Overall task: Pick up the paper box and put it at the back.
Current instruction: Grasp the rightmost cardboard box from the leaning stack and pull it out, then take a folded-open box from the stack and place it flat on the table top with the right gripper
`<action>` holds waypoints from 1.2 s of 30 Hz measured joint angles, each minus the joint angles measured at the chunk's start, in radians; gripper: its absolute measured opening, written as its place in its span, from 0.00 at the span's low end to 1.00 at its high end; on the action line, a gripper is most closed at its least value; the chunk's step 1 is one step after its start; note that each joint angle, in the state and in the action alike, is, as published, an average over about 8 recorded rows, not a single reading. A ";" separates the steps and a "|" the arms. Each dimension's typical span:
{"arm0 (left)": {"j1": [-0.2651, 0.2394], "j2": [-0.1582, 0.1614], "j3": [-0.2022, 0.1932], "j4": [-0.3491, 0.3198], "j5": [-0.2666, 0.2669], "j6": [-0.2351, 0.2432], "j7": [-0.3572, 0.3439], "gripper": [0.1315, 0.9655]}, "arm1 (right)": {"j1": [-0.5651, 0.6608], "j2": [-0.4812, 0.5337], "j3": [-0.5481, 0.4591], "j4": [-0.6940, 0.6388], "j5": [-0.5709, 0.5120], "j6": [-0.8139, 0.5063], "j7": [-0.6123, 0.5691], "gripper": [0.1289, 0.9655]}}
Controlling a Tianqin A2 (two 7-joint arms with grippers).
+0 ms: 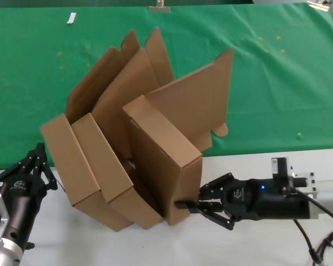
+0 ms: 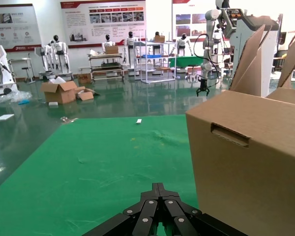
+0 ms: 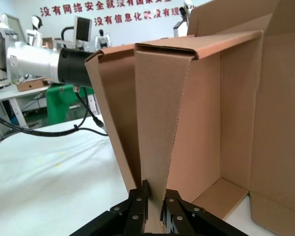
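While the paper box [image 1: 165, 163] stands on edge beside two leaning boxes [image 1: 94, 166] at the green cloth [image 1: 283, 83] border, the right gripper [image 1: 195, 205], reaching in level, pinches its wall. The left gripper [image 1: 36, 163] waits pressed together beside them.

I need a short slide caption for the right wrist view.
Right gripper pinches the lower wall edge of the open paper box standing on the white table.

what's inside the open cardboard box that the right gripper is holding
Nothing shows inside the paper box: the right wrist view sees bare brown walls and floor. The right gripper pinches its front wall, which covers the near corner, so that part stays unseen.
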 joint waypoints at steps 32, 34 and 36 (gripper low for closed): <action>0.000 0.000 0.000 0.000 0.000 0.000 0.000 0.02 | -0.240 0.298 0.034 1.106 0.014 0.246 0.611 0.03; 0.000 0.000 0.000 0.000 0.000 0.000 0.000 0.02 | -0.192 0.322 0.001 1.101 -0.062 0.285 0.648 0.03; 0.000 0.000 0.000 0.000 0.000 0.000 0.000 0.02 | -0.126 0.334 -0.037 1.062 -0.143 0.317 0.668 0.03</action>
